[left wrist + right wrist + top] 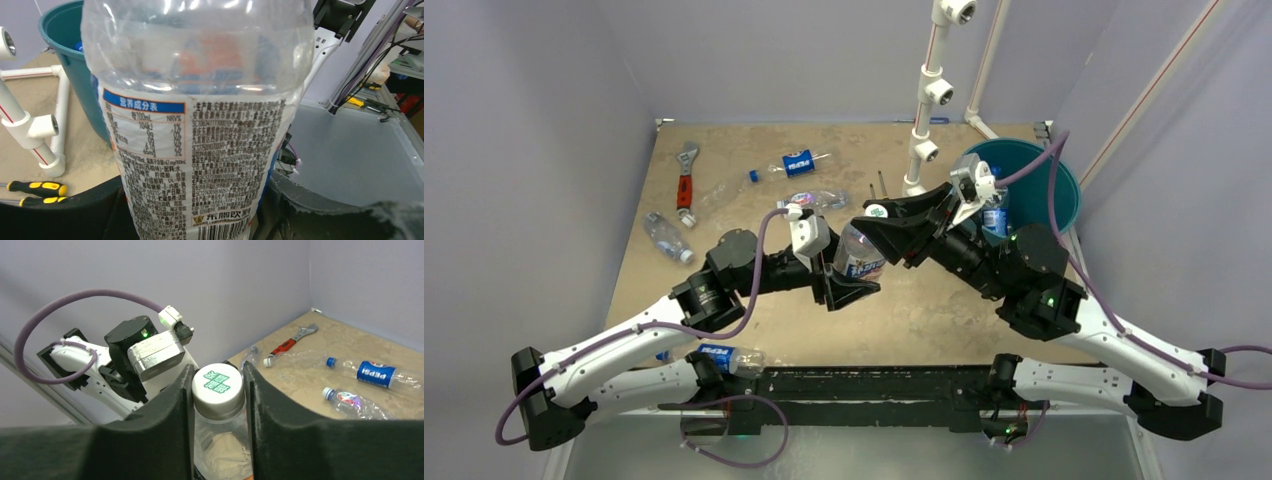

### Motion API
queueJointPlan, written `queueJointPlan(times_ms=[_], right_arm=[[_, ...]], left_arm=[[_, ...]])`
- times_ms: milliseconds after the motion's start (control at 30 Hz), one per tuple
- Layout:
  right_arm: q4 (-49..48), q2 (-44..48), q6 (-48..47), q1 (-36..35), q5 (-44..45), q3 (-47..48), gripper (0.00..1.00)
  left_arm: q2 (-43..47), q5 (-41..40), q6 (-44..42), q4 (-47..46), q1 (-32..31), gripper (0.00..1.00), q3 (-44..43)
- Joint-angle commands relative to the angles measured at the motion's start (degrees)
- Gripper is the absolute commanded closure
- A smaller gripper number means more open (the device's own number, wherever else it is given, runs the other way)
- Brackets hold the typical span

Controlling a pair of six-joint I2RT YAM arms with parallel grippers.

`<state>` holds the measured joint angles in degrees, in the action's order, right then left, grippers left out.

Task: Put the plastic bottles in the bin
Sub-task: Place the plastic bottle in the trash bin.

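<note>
Midway across the overhead frame, the held bottle point(860, 256) hangs between two arms above the table point(944, 310). The left gripper point(848, 282) is clamped around its labelled body from the lower left. The right gripper point(879, 214) meets it from the upper right, with its fingers point(170, 410) closed against either side of the white cap point(218, 385).

The bottle's long axis runs from lower left to upper right, cap end pointing toward the bin point(1069, 195). The bin stands at the frame's upper right, just behind the right arm's wrist, so the right arm is far nearer to it than the left.

The likely next step is a handover, in which the left lets go and the right swings the bottle back over the rim. A hold on the cap alone may let the body sway or slip as it travels. Loose bottles point(796, 164) lie across the left half of the table, one of them close to the grippers.
</note>
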<state>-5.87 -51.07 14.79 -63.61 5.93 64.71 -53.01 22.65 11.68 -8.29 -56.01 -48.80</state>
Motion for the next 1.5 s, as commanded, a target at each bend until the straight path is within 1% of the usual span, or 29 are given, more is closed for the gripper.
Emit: queueJointPlan(times_ms=[0, 33, 67, 100, 133, 167, 200, 233, 333, 367, 433, 533, 567, 633, 667, 700, 733, 767, 933, 1000, 1067, 1100, 1167, 1200, 1233, 1267, 1300, 1400, 1467], right_arm=[[-0.6, -0.2, 0.4, -0.1, -0.6, 2.5, 0.73], [-0.2, -0.2, 0.4, -0.1, -0.5, 2.6, 0.80], [0.2, 0.0, 0.2, -0.1, -0.4, 2.8, 0.88], [0.9, 0.3, -0.2, -0.1, -0.2, 3.2, 1.00], [1.6, 0.7, -0.8, -0.1, 0.4, 3.6, 1.00], [2.8, 1.2, -1.6, -0.1, 1.3, 4.2, 1.00], [4.4, 1.8, -2.7, -0.1, 2.6, 5.3, 1.00], [6.2, 2.4, -4.1, -0.1, 4.5, 6.5, 1.00], [11.9, 4.3, -8.8, -0.1, 13.4, 11.4, 1.00], [13.2, 4.9, -10.6, -0.1, 18.7, 13.5, 1.00], [14.3, 5.7, -14.2, -0.1, 26.7, 16.1, 1.00], [13.8, 5.8, -21.2, -0.1, 40.5, 17.5, 1.00], [11.4, 5.6, -25.0, -0.1, 46.2, 16.9, 1.00], [2.5, 4.9, -35.6, -0.1, 57.0, 14.4, 1.00], [-4.2, 4.5, -43.6, -0.1, 60.6, 12.7, 1.00], [-13.6, 4.4, -50.1, -0.1, 62.9, 10.9, 1.00], [-19.7, 4.6, -55.1, -0.1, 63.9, 9.4, 1.00], [-22.6, 4.7, -57.0, 0.0, 64.4, 8.9, 1.00], [-23.3, 2.7, -56.8, 0.1, 66.2, 11.0, 1.00], [-22.2, 1.5, -56.0, 1.0, 66.2, 11.3, 1.00], [-18.2, 0.2, -52.6, 3.7, 64.6, 12.5, 1.00], [-13.0, -0.7, -48.5, 6.7, 62.3, 14.1, 1.00], [1.4, -4.9, -36.4, 16.2, 55.7, 18.7, 1.00], [10.2, -6.9, -28.9, 22.5, 50.6, 21.1, 1.00], [13.9, -8.3, -24.3, 30.2, 45.9, 22.4, 1.00], [14.5, -8.8, -21.9, 35.0, 42.1, 22.5, 1.00], [12.0, -8.4, -21.9, 36.7, 40.8, 20.7, 1.00], [7.5, -9.5, -21.3, 41.1, 41.4, 16.1, 1.00], [6.5, -10.5, -18.5, 44.6, 40.7, 13.3, 1.00]], left_arm=[[1.9, 0.6, 0.4, -3.0, -0.4, 0.87, 0.8], [2.2, 0.2, 0.4, -3.0, -0.4, 0.82, 0.9], [2.5, -0.5, 0.4, -3.1, -0.3, 0.72, 1.1], [2.8, -1.4, 0.4, -2.9, -0.3, 0.53, 1.2], [3.2, -3.2, 0.7, -2.5, -0.4, 0.27, 1.2], [3.8, -5.0, 0.9, -2.0, -0.3, 0.12, 1.2], [4.4, -6.9, 0.8, -1.4, -0.3, 0.06, 1.0], [5.4, -9.0, 0.8, -0.6, -0.3, 0.04, 1.0], [9.1, -15.7, 0.1, 1.8, -0.3, 0.01, 0.9], [10.4, -18.4, -0.3, 2.1, -0.3, 0.01, 1.1], [13.8, -24.7, -0.9, 2.3, -0.3, 0.01, 1.9], [16.9, -29.9, -1.7, 2.9, -0.3, 0.01, 3.0], [17.6, -31.0, -1.8, 3.1, -0.4, 0.01, 3.2], [18.5, -32.3, -1.8, 3.7, -0.3, 0.01, 3.6], [18.8, -32.5, -1.8, 3.8, -0.3, 0.01, 3.7], [19.0, -32.7, -1.9, 3.9, -0.3, 0.01, 3.9], [19.1, -32.9, -1.9, 4.0, -0.4, 0.01, 4.1], [19.2, -33.4, -1.9, 4.1, -0.3, 0.01, 4.2], [18.8, -35.2, -1.6, 3.8, -0.4, 0.01, 5.2], [18.2, -35.1, -1.4, 4.0, -0.3, 0.01, 5.1], [17.7, -34.5, -0.8, 4.1, -0.4, 0.01, 5.1], [17.5, -34.0, -0.7, 4.0, -0.4, 0.01, 5.1], [17.0, -33.1, -0.2, 3.8, -0.4, 0.01, 5.1], [16.8, -32.6, 0.0, 3.9, -0.3, 0.01, 5.0], [16.7, -32.4, 0.1, 4.0, -0.3, 0.01, 4.8], [16.6, -32.2, 0.3, 4.2, -0.3, 0.01, 4.7], [16.7, -32.1, 0.4, 4.4, -0.3, 0.01, 4.6], [17.1, -32.4, 0.6, 4.3, -0.4, 0.01, 5.1], [16.9, -32.6, 0.9, 4.0, -0.3, 0.01, 5.1]])
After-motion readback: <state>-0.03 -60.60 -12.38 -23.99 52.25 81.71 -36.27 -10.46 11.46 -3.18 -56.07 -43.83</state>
